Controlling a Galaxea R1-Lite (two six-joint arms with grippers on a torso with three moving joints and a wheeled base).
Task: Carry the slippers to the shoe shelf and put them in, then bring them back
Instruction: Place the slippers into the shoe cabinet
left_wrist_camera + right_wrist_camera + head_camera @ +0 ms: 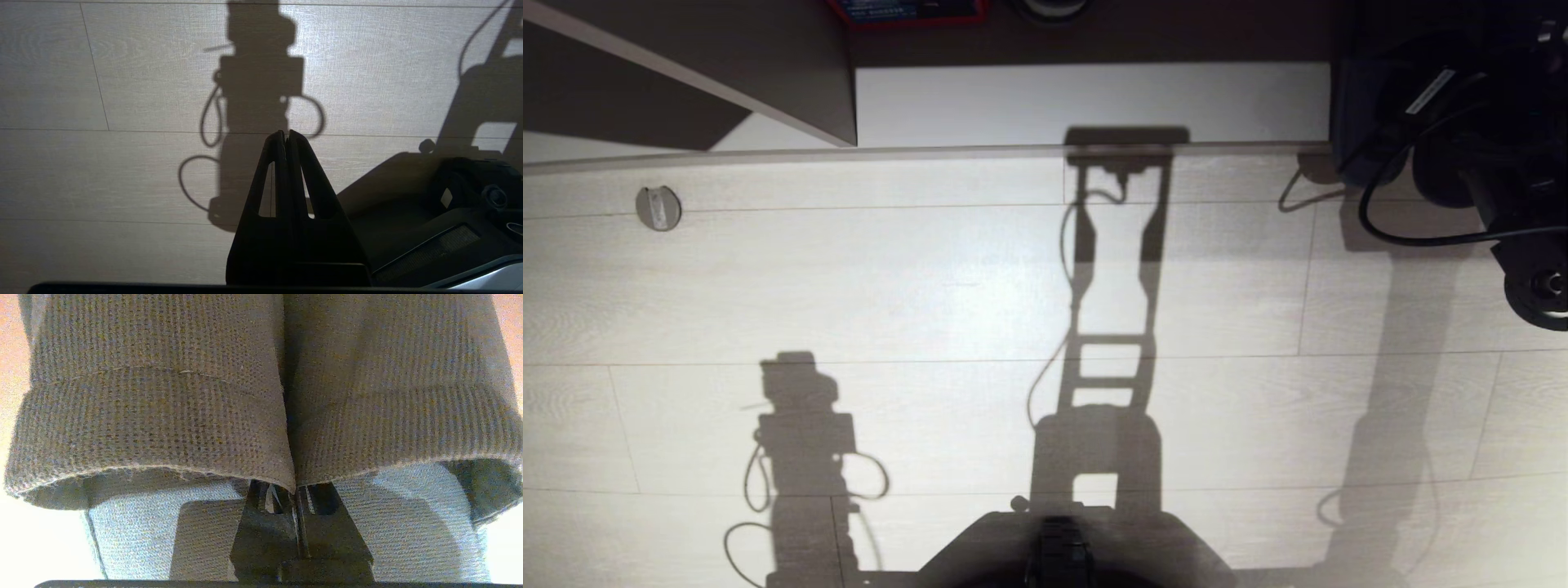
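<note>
Right gripper (pixel 296 498), seen in the lower centre of the right wrist view: the jaws are pressed together on the inner edges of the slippers (pixel 163 416), pinching the two where their knitted collars meet. The pair hangs side by side, touching, and fills nearly the whole frame; the pale insoles show at the lower left and lower right. Nothing beneath them can be made out, so whether they hang free or rest on a surface cannot be told.

Left gripper (pixel 286 136), centre of the left wrist view: fingers closed together on nothing, above the pale plank floor (pixel 102 171), with the arm's shadow beyond it. This arm appears parked.

Head view: the right arm (pixel 1486 163) occupies the upper right corner; the slippers themselves show there as dark, rounded shapes. A pale board edge and a white surface run across the top of the frame, with a slanted dark panel (pixel 727 65) at the upper left; this may be the shoe shelf, though that is uncertain.

Progress, as judged: the slippers are grasped as a pair, so one of the carrying legs is under way. Which leg, outward or return, the views do not settle; the final set-down remains.
</note>
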